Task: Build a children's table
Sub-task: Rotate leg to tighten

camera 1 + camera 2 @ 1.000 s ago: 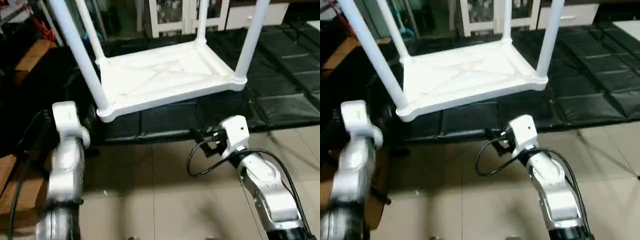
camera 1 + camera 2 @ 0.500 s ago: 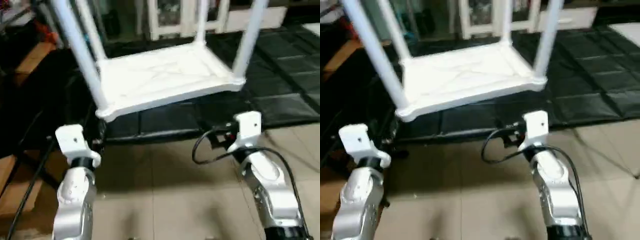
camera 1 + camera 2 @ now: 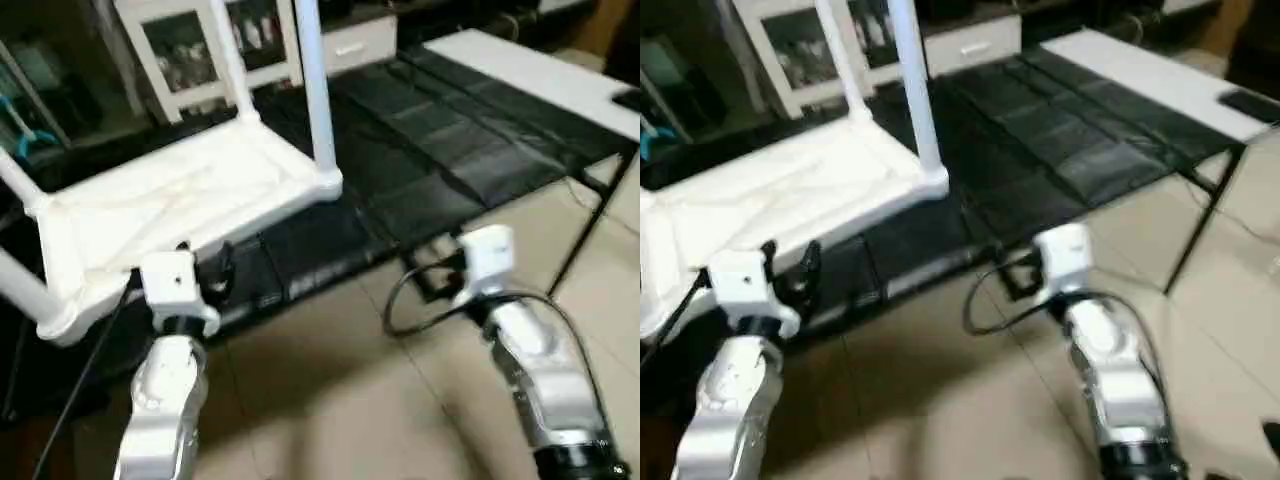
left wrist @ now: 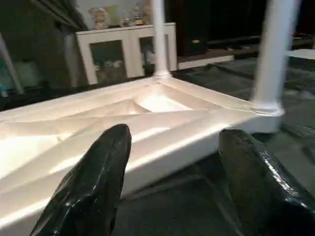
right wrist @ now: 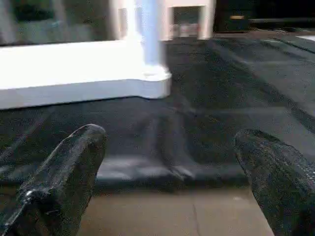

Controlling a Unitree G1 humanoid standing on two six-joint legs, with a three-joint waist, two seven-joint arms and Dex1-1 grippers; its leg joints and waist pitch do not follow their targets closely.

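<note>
Lying upside down on the raised black-covered table, the white plastic square tabletop (image 3: 170,205) shows its ribbed underside, with long white tapered tubular legs (image 3: 312,85) standing up from its round corner sockets. The left gripper (image 4: 172,172) hovers just before the tabletop's near edge, its 2 black fingers (image 4: 91,182) spread moderately with nothing between them. The right gripper (image 5: 170,177) hangs over the black-covered table's edge above the tan tiled floor (image 3: 330,400), jaws wide and empty. A white glass-door cabinet (image 3: 195,45) stands behind.
</note>
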